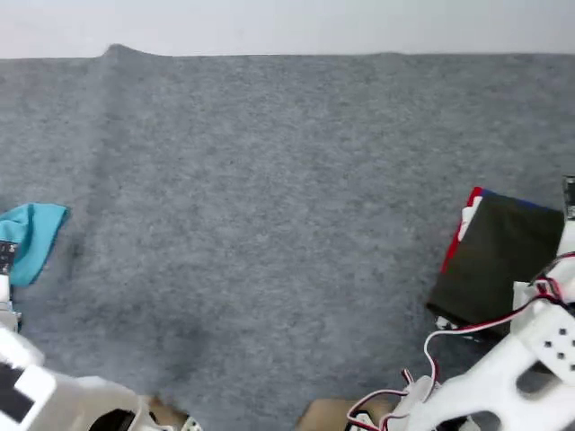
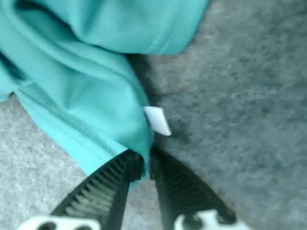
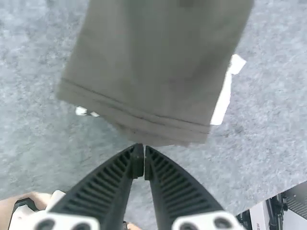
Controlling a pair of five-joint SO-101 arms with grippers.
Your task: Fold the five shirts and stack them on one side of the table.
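Note:
A teal shirt [image 1: 31,238] lies crumpled at the table's far left edge. In the left wrist view my left gripper [image 2: 144,160] is shut on the hem of this teal shirt [image 2: 86,86], next to its white tag [image 2: 157,120]. At the right side sits a stack of folded shirts [image 1: 503,260], dark olive on top, with red, blue and white edges showing beneath. My right gripper [image 3: 140,152] is shut and holds nothing, its tips just short of the olive shirt's [image 3: 158,67] hem, well above the grey felt.
Grey felt [image 1: 269,197] covers the table, with a wide bare stretch between the teal shirt and the stack. The right arm [image 1: 530,350] and its red and white cables [image 1: 431,341] lie at the front right. A bit of the bare table edge [image 1: 328,413] shows at the front.

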